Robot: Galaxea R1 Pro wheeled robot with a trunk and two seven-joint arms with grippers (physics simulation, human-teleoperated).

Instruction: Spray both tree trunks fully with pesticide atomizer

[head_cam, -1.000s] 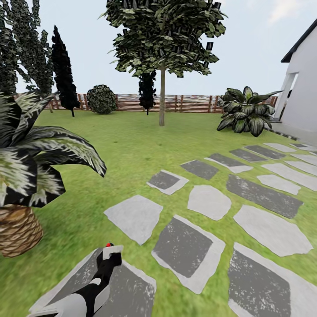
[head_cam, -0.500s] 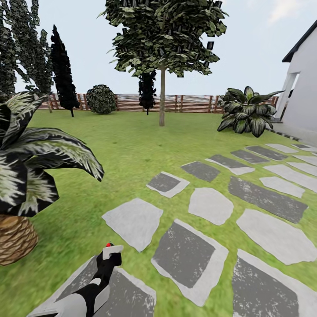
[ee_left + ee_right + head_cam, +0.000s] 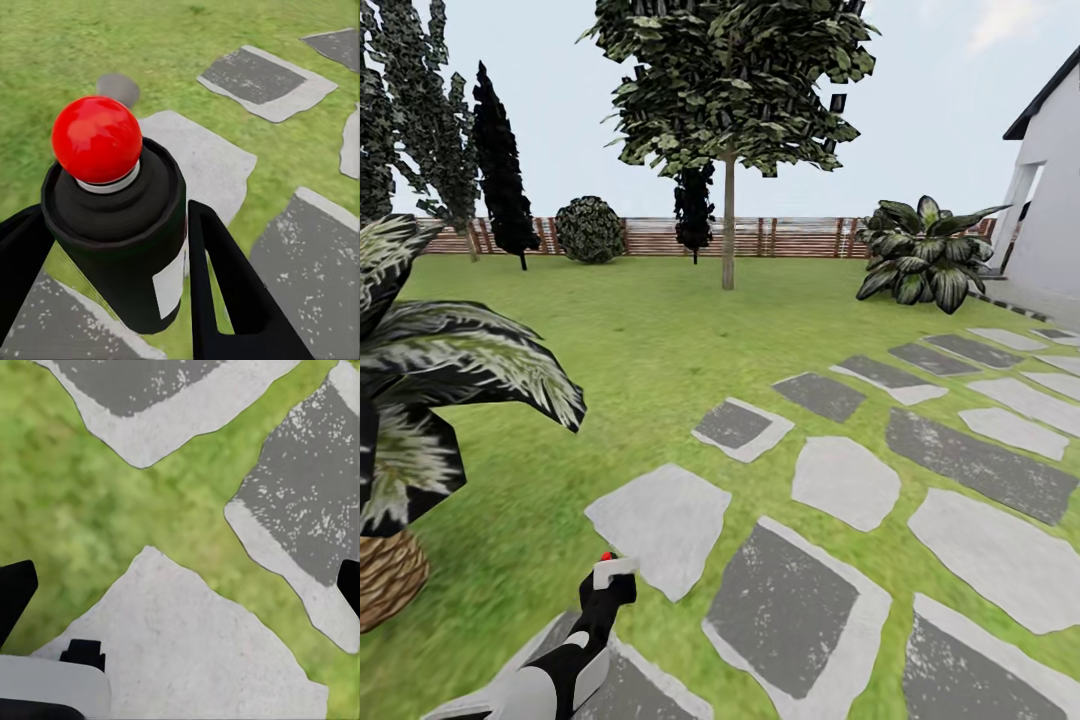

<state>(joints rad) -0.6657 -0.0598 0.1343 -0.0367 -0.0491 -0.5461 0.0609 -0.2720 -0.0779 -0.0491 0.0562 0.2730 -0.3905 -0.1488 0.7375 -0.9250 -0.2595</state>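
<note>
Stepping stones [image 3: 845, 480] and the palm-like plant [image 3: 420, 400] have slid as the camera advanced toward the tree [image 3: 728, 120], the left gripper [image 3: 161, 262] clamping the pesticide atomizer [image 3: 112, 225], right gripper [image 3: 180, 585] jaws spread.

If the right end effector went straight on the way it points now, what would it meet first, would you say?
Probably the ground: the right end effector faces a pale stepping stone with grass beside it. Nothing else seems to lie between, though depth is unclear.
</note>
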